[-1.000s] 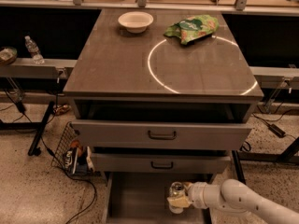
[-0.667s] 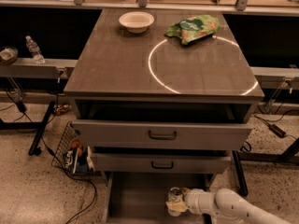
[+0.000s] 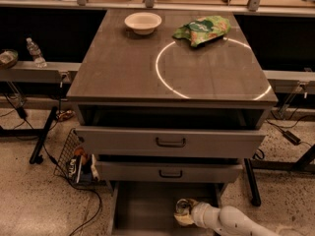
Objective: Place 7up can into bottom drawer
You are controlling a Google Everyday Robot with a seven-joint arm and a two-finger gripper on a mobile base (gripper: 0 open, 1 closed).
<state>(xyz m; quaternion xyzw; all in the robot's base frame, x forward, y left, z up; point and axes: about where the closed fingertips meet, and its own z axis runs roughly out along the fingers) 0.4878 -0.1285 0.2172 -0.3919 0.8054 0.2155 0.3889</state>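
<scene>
Reading left to right, the bottom drawer (image 3: 142,208) sits open at 6 o'clock, the 7up can (image 3: 183,205) is low over its floor's right side with the gripper (image 3: 184,214) clamped around it, so I'd guess it's set-down time: next, release and back out toward 4 o'clock.

White gripper (image 3: 186,213), over grey bottom drawer (image 3: 142,206), grips seemingly silver-topped 7up can (image 3: 182,206).
</scene>
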